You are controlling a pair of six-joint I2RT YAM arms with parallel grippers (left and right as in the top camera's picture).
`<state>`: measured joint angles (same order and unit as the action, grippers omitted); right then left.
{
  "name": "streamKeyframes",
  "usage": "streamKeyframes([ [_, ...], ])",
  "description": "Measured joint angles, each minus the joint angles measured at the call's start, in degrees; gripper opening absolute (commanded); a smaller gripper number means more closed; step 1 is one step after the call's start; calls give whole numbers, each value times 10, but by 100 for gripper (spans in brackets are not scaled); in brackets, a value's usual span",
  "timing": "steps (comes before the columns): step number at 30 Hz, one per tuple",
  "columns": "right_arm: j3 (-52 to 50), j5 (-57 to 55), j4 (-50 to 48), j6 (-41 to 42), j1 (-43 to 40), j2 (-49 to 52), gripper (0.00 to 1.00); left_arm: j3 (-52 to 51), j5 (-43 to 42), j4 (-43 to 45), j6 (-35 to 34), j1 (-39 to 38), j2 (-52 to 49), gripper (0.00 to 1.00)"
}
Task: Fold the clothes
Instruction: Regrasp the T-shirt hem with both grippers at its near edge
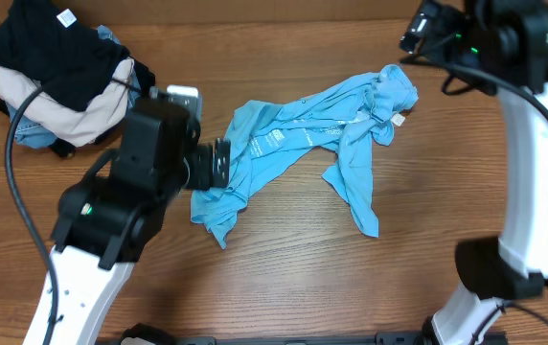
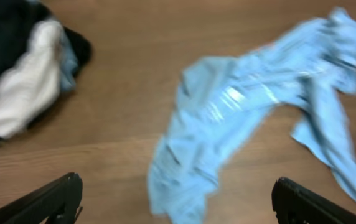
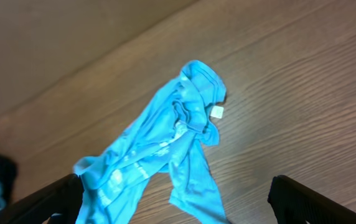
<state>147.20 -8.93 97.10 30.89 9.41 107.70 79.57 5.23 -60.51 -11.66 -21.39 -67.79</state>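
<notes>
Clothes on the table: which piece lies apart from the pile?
The light blue T-shirt, crumpled alone in the middle of the table. The black garment, cream garment and denim garment are heaped together at the far left corner.

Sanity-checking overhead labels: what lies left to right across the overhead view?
Pile of black, cream and denim garments → sky-blue T-shirt → right arm. Left arm skipped: it overlaps pile and shirt.

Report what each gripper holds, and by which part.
Nothing is held. The left gripper and right gripper hang open, neither touching the crumpled sky-blue cotton T-shirt on the wooden table.
</notes>
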Motion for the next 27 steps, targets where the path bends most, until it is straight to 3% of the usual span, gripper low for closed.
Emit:
streamKeyframes([
  [3, -73, 9, 0, -2, 0, -74, 100, 0, -100, -126, -8, -1, 21, 100],
  [8, -241, -11, 2, 20, 0, -144, 100, -49, -110, -193, -127, -3, 71, 100],
  [11, -295, -18, 0, 30, 0, -144, 100, -181, -131, -134, -201, -3, 107, 100],
  [16, -314, -19, -2, 45, 0, -144, 100, -313, -202, 2, -257, -4, 74, 100],
  [21, -314, -17, 0, 51, 0, -144, 100, -351, -216, 67, -288, -4, -9, 100],
  [27, -367, -16, -20, 51, 0, -145, 100, -362, -170, 146, -302, -4, -120, 100],
])
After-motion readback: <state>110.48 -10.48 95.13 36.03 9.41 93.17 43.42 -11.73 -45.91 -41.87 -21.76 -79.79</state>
